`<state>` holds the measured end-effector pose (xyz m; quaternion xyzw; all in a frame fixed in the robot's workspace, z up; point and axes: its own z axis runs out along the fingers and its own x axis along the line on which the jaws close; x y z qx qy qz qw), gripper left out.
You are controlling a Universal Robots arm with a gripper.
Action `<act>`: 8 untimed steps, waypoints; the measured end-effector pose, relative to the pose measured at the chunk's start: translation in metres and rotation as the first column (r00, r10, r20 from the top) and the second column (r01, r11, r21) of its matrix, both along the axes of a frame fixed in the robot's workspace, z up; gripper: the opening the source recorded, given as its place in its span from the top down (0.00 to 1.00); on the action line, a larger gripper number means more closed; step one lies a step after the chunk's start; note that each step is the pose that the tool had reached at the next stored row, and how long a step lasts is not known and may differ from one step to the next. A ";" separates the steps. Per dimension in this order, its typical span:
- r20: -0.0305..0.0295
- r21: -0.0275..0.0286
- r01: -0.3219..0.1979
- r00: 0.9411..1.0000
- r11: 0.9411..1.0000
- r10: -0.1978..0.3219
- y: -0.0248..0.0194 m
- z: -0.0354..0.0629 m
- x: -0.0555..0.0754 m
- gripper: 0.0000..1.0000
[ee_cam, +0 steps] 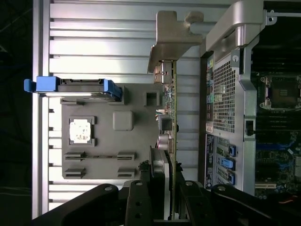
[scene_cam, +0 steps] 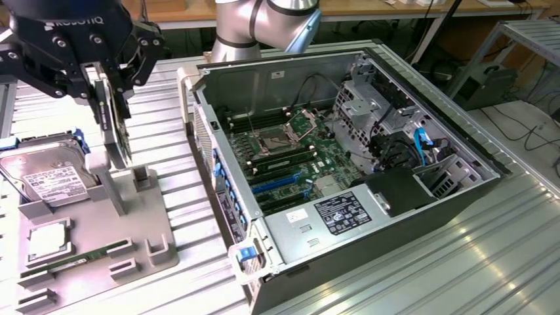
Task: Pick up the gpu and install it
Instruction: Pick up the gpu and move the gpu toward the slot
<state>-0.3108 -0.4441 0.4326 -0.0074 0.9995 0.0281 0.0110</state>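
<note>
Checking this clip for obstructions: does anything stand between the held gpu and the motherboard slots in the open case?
The gripper holds the gpu upright beside the case. The case's perforated wall stands between the card and the blue slots. The case is open on top, and nothing visible covers the slots.

Ribbed metal tabletop (scene_cam: 490,262), glare streaks; wooden desk (scene_cam: 368,8) behind; metal rack (scene_cam: 528,31), floor cables (scene_cam: 521,128) beyond.
</note>
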 end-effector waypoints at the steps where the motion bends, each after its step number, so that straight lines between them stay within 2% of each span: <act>1: 0.000 0.000 0.000 1.000 1.000 0.000 0.0000 0.0017 0.000 0.72; 8: 0.000 0.000 0.000 1.000 1.000 0.000 0.0000 0.0153 0.000 0.72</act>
